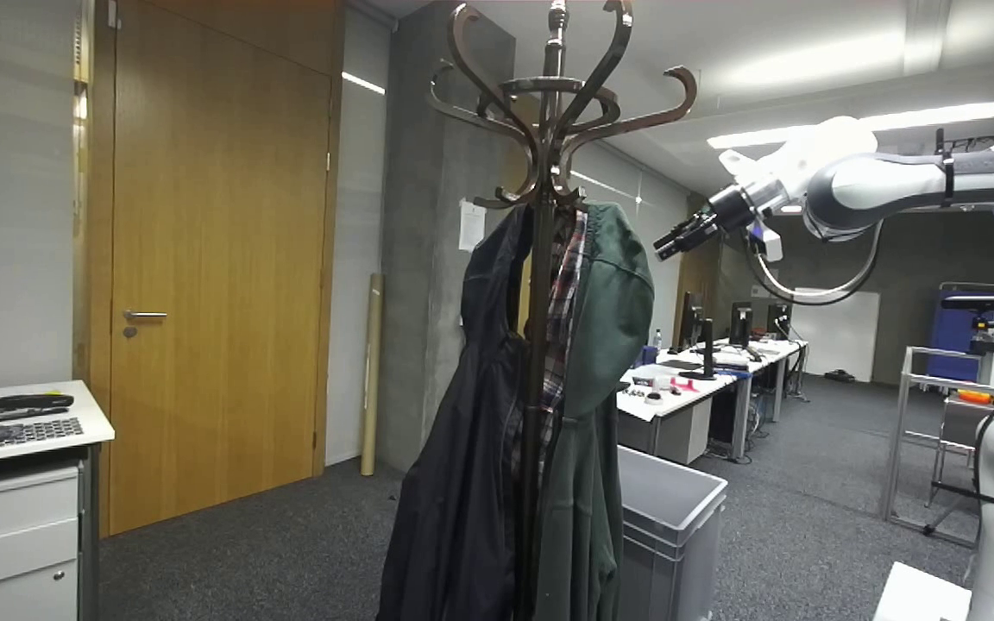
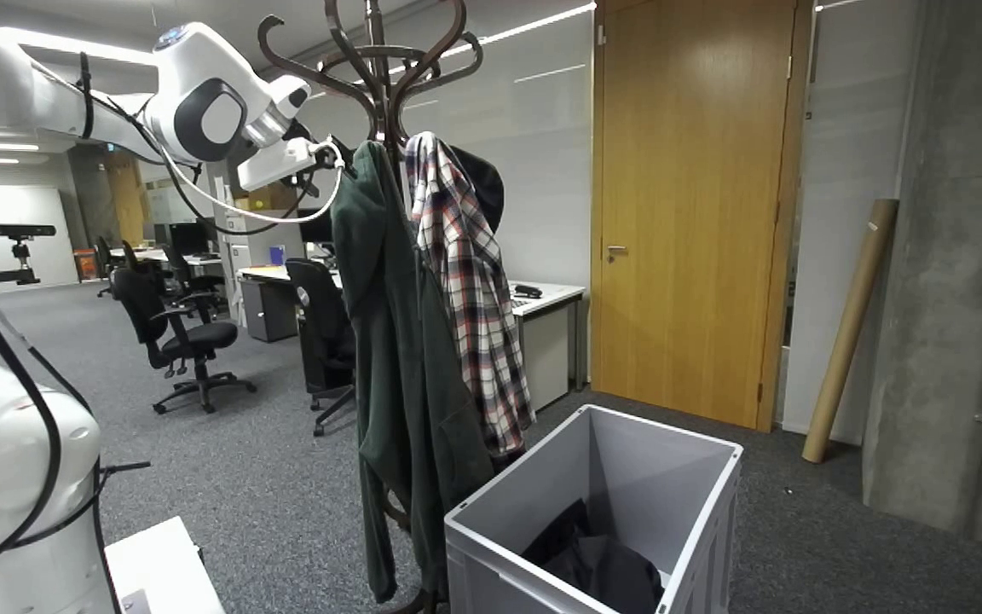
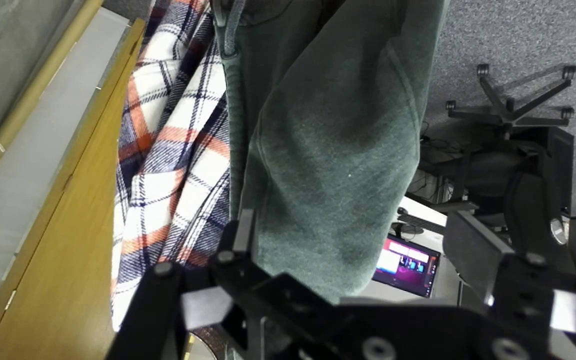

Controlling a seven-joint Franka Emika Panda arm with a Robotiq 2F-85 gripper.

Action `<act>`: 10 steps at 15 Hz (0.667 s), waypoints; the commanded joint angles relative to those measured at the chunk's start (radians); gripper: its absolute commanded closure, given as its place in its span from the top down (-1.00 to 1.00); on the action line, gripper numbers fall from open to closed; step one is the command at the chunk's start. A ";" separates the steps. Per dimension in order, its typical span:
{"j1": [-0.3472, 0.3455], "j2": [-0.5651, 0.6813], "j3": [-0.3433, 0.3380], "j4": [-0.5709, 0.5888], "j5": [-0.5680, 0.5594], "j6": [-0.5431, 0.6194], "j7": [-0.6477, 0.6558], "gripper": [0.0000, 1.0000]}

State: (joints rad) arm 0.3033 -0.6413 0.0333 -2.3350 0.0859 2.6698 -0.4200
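You have the green jacket (image 2: 406, 367) hanging on the dark coat stand (image 1: 537, 345); in your wrist view, which stands upside down, it fills the middle. Your gripper (image 1: 663, 248) sits at one o'clock from it in an exterior view, near, a thin gap showing between fingertips and fabric. Jaws spread wide. From the wrist you see one finger (image 3: 244, 232) overlapping the jacket's edge; its partner stands out past the opposite edge, at four o'clock from the jacket's middle. Plaid shirt (image 3: 173, 160) at nine o'clock in the same view, right alongside the jacket: white, navy, orange-red check. Dark jacket (image 1: 471, 423) at eight o'clock in an exterior view, the stand's pole running between it and your green one. Grey bin (image 2: 661, 482) at four o'clock from the green jacket in an exterior view, dark cloth (image 2: 602, 567) lying inside, its outline hard to tell. Farther out in that view: wooden door (image 2: 687, 213) at two o'clock, a brown tube (image 2: 851, 333) leaning at three, black office chair (image 2: 197, 338) at nine. Your robot arm (image 1: 902, 183) lies at two o'clock in an exterior view; the wrist view adds a lit monitor (image 3: 408, 265) at five
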 commanded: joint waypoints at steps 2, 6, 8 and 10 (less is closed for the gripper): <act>-0.005 0.052 -0.001 0.047 -0.063 0.061 0.005 1.00; -0.004 0.075 -0.004 0.078 -0.085 0.108 0.010 1.00; 0.000 0.095 -0.008 0.092 -0.085 0.137 0.007 1.00; 0.007 0.120 -0.015 0.099 -0.081 0.168 0.003 1.00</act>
State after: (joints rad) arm 0.3020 -0.5783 0.0322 -2.2768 0.0305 2.7779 -0.4205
